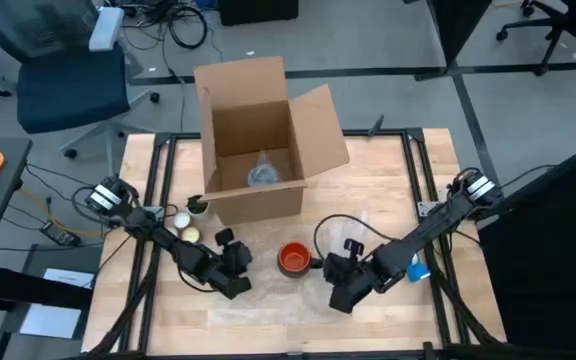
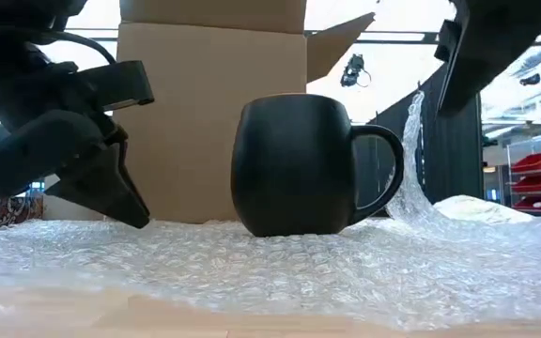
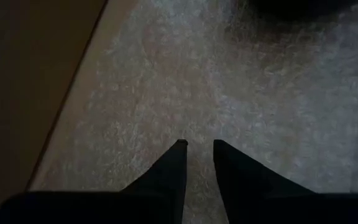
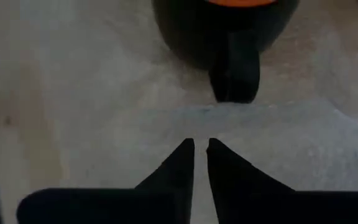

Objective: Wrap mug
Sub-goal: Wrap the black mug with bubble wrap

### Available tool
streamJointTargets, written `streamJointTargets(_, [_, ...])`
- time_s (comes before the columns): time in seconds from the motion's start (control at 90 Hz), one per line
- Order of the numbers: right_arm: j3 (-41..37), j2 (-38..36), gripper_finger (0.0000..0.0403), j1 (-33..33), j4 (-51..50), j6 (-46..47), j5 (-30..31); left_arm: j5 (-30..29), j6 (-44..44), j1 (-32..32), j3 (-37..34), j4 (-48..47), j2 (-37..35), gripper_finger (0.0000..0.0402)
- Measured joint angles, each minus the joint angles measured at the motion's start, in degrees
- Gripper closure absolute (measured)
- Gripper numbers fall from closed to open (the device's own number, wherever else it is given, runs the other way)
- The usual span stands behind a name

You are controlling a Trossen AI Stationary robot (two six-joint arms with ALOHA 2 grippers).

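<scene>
- The wooden table (image 1: 388, 310) takes up most of the top-down shot, with dark rails running along its sides.
- Big open cardboard box (image 1: 256, 150) sits at the far side of the table, flaps up, with something clear and crumpled lying inside.
- A sheet of bubble wrap (image 2: 280, 268) is spread flat on the tabletop in front of the box. On the right arm's side, one edge of it is lifted up off the table.
- Left gripper (image 1: 236, 268) is down low just beside the mug on the wrap. Its fingers (image 3: 169, 171) are nearly together with only a thin gap, nothing between them.
- Right gripper (image 1: 340, 290) is on the other side, near the mug's handle. It's got nothing between its almost-closed tips.
- The mug (image 1: 294, 259) stands upright on the bubble wrap between the two grippers, in front of the box, orange inside, dark outside, handle pointing toward the right gripper.
- A few small round bits (image 1: 182, 222) sit near the box's left corner, can't tell what they are.
</scene>
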Motion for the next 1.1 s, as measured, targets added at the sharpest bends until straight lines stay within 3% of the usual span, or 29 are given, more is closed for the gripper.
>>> streamJointTargets(0.367, [0.0,-0.1,0.0221,-0.6,0.2,-17.7,4.3,0.0,0.0,0.0,0.0,0.0,0.0,0.0337])
streamJointTargets(0.533, [0.0,-0.2,0.0182,-2.8,1.3,-25.5,4.3,0.0,0.0,0.0,0.0,0.1,0.0,0.0337])
streamJointTargets(0.789, [0.0,1.6,0.0193,-4.8,4.1,-38.4,-5.3,0.0,0.0,0.0,0.0,0.5,0.0,0.0337])
streamJointTargets(1.1, [-1.2,1.7,0.0256,-6.9,3.3,-41.6,-5.5,-0.7,0.6,0.2,0.0,0.8,0.0,0.0337])
